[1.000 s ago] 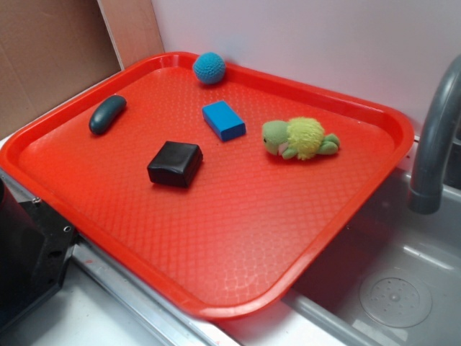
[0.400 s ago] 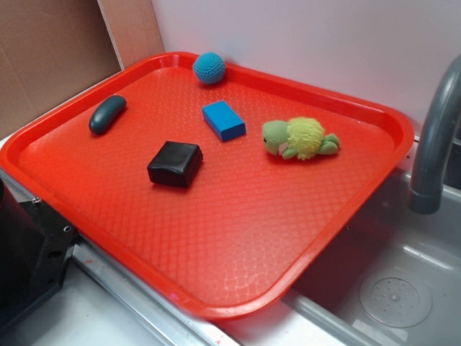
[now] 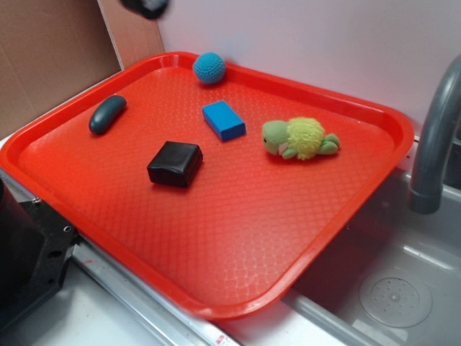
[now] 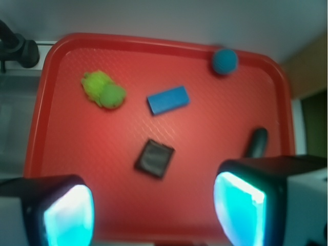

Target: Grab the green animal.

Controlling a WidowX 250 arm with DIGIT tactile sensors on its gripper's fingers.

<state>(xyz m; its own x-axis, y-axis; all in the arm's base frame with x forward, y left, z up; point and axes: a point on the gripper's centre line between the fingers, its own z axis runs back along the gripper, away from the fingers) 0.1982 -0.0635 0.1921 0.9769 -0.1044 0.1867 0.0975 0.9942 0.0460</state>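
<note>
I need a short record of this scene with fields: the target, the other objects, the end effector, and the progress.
target: green animal, lying on the red tray, to the right of the blue block
other objects: black box, dark teal oblong, teal ball
end effector: open, high above the tray, holding nothing
progress: target not yet touched

Gripper (image 4: 154, 212) spread wide above the red tray (image 4: 66, 169) — green animal (image 4: 103, 89) on the right.

The small plush turtle with a light green head and fuzzy yellow-green shell (image 3: 300, 139) (image 4: 103, 89) lies flat right of centre in the exterior view, head pointing left, untouched.
</note>
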